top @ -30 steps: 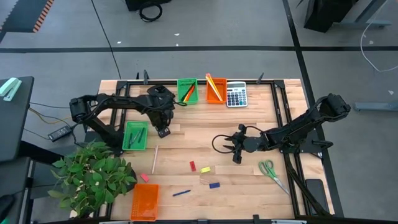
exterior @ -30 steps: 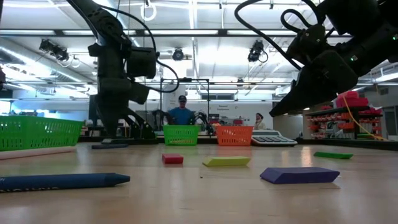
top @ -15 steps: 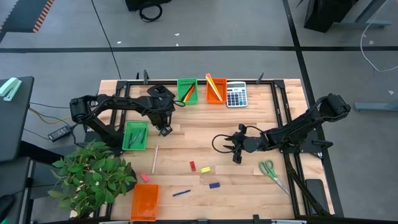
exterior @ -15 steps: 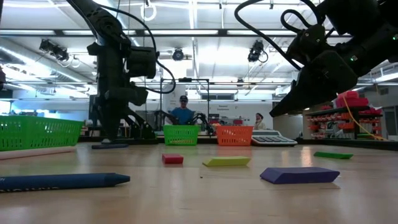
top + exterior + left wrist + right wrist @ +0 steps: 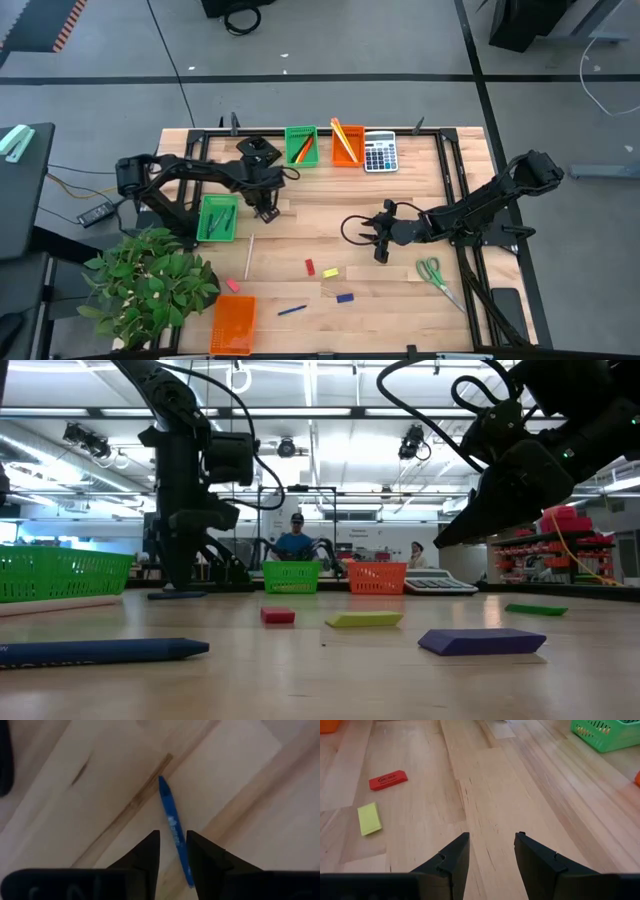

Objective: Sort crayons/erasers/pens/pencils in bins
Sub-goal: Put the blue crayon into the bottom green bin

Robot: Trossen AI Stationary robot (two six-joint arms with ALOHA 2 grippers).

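Near the 9 o'clock side of the pale wooden bench (image 5: 330, 215), taking the far edge with the calculator as 12, our left pincer (image 5: 266, 211) hangs low over the boards. It sits just at 3 o'clock of the bright green mesh plastic bin (image 5: 203, 222). From its wrist camera, the two dark fingers (image 5: 145, 851) stand a little apart. A slim blue pen (image 5: 170, 812) lies flat on the wood, and its near end runs down into the gap between them. We cannot tell whether the pads touch the barrel. The pen lies on bare bench, beside the green bin and not in any bin.

Our right pincer (image 5: 379, 250) waits near the bench centre with its fingers spread and nothing between them. It faces a flat red eraser (image 5: 388, 779) and a flat yellow eraser (image 5: 369, 818) lying loose toward 6 o'clock.

We judge the step in hand to be the blue pen, which has yet to be binned. For the next move, the left pincer should settle so that the fingers straddle the barrel squarely, then close firmly and lift. After that it needs only a short carry toward 9 o'clock over the green bin's rim. The fingers reach only the pen's near end, so the long free end may droop or twist. A grip nearer mid-barrel would be safer.
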